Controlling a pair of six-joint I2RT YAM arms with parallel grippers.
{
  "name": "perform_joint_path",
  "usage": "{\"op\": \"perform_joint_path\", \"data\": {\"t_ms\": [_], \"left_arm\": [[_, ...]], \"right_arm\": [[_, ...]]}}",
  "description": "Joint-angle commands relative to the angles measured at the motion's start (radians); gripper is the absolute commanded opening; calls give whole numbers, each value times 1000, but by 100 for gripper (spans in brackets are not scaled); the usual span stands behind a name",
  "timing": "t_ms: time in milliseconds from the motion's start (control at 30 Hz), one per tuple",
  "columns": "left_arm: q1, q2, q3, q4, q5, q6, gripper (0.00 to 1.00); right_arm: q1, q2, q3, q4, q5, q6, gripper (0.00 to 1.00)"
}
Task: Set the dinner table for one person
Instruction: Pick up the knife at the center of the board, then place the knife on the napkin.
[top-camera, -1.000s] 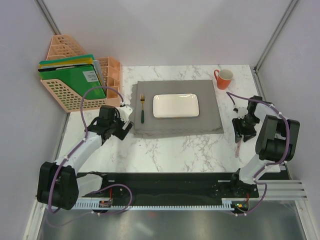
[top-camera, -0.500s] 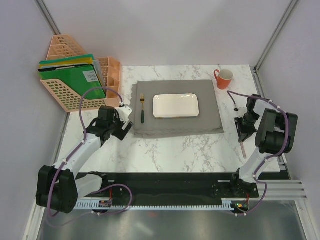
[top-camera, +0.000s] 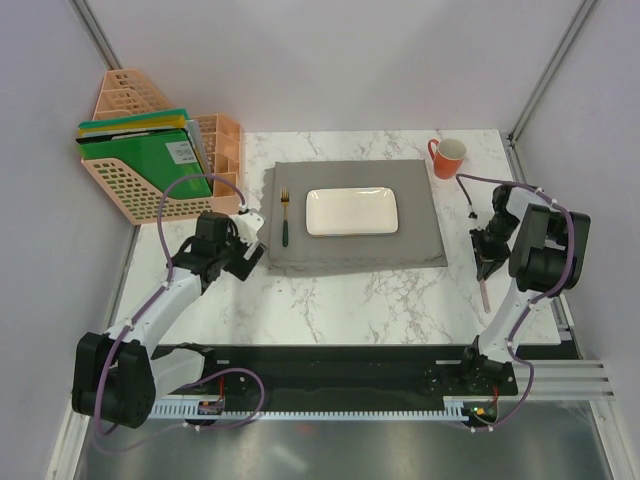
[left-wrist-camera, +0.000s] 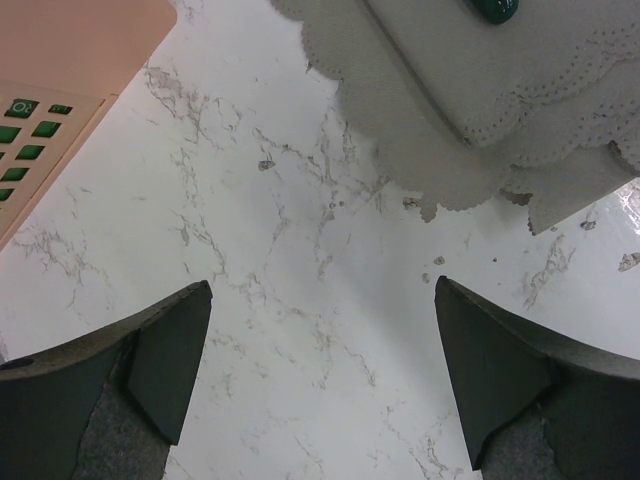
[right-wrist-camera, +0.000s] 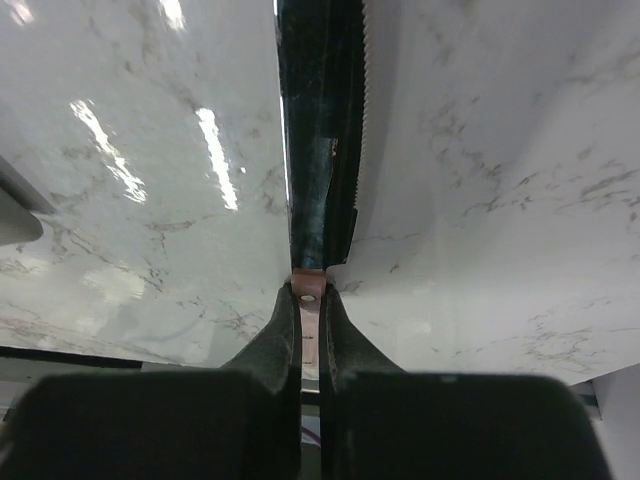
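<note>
The dinner table (top-camera: 380, 300) is white marble. On it lies a grey scallop-edged placemat (top-camera: 350, 252) with a white rectangular plate (top-camera: 351, 212) and a green-handled fork (top-camera: 284, 222) to the plate's left. An orange mug (top-camera: 447, 156) stands at the far right. My right gripper (top-camera: 483, 262) hangs at the table's right side, shut on a knife (top-camera: 485, 290). The wrist view shows the copper handle (right-wrist-camera: 308, 300) pinched between the right gripper's (right-wrist-camera: 308, 288) fingers and the dark serrated blade (right-wrist-camera: 318, 150) reaching away. My left gripper (top-camera: 250, 250) hovers open by the placemat's near-left corner.
A peach file organizer (top-camera: 150, 160) with green folders stands at the far left, its corner (left-wrist-camera: 70, 50) close to the left gripper (left-wrist-camera: 320, 290). The placemat's edge (left-wrist-camera: 480, 120) lies just beyond the left fingers. Grey walls enclose the table on three sides.
The right gripper has shut on the knife's handle, and its wrist has shifted slightly rightward and away. The left arm has barely moved.
</note>
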Motion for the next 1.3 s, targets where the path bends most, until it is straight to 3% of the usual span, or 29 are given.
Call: {"op": "perform_joint_path", "data": {"t_ms": [0, 733, 900, 1267], "left_arm": [[6, -29, -16, 15, -2, 1, 100], [6, 27, -11, 18, 8, -11, 100], [6, 33, -14, 20, 10, -14, 100], [6, 32, -16, 22, 7, -16, 100]], "right_arm": [[12, 30, 64, 319, -59, 31, 0], [58, -264, 209, 154, -240, 42, 0], [70, -255, 249, 105, -375, 33, 0], [185, -126, 307, 174, -341, 62, 0]]}}
